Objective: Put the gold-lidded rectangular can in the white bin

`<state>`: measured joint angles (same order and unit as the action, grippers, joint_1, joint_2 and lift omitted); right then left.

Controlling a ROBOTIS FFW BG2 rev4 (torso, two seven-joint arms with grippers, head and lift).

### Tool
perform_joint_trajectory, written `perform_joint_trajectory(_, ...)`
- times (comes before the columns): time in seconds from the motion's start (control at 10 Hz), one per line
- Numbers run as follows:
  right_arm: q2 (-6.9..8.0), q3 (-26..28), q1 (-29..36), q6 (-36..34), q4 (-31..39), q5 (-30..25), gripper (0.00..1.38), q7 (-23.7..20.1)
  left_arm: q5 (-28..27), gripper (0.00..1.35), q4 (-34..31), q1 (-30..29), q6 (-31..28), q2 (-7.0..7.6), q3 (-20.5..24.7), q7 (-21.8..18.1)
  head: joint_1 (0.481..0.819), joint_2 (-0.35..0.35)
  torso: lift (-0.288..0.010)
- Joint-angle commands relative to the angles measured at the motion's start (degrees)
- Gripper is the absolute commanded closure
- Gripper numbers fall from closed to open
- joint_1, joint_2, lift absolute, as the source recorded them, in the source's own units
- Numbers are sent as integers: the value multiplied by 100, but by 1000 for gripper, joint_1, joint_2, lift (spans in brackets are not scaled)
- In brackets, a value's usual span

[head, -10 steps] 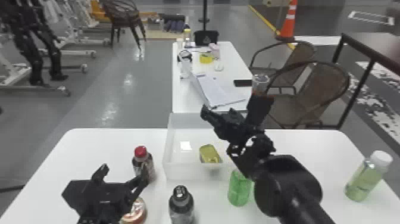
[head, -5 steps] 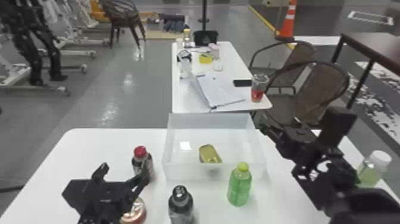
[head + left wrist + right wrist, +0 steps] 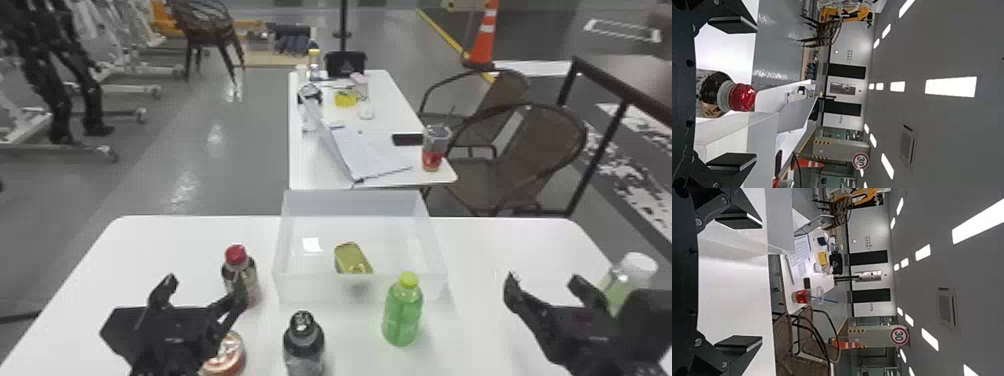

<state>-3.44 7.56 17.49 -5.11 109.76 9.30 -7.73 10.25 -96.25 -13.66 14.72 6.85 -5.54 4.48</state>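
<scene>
Inside the white bin (image 3: 360, 290), the gold-lidded rectangular can (image 3: 352, 259) lies on the floor near the front wall, lid up. My right gripper (image 3: 542, 290) is open over the table's right part, off to the right of the bin. At the left, my left gripper (image 3: 202, 295) is parked open beside the red-capped bottle, left of the bin. In the left wrist view, my left gripper (image 3: 732, 94) has its fingers wide apart. The right wrist view shows my right gripper (image 3: 739, 282) spread with nothing between its fingers.
Around the bin stand a red-capped bottle (image 3: 239, 275), a black-capped bottle (image 3: 304, 345), a green bottle (image 3: 402, 311) and a white-capped bottle (image 3: 625, 280). A round can (image 3: 227, 355) is beside the left gripper. A second table (image 3: 310, 172) stands behind.
The right arm has swung from above the bin's right side out to the right and back toward me. The can in the bin and the left arm have stayed put.
</scene>
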Motion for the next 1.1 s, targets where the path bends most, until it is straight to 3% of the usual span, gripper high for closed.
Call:
perform_joint_trajectory(0.0, 107, 70, 193, 441, -323, -86, 249, -247, -14, 151, 1, -5, -4, -8, 9, 0, 549, 0, -100)
perform_joint_trajectory(0.4, 107, 70, 0, 300, -447, -121, 249, -466, -49, 151, 1, 21, -57, -35, 9, -53, 549, 0, -100)
perform_joint_trajectory(0.7, 107, 61, -114, 327, -455, -543, 249, -835, -67, 151, 1, 30, -83, -43, 18, -88, 549, 0, -100)
perform_joint_trajectory(1.0, 195, 70, -141, 617, -543, -605, 249, -827, -67, 151, 1, 39, -74, -61, 35, -106, 549, 0, -100)
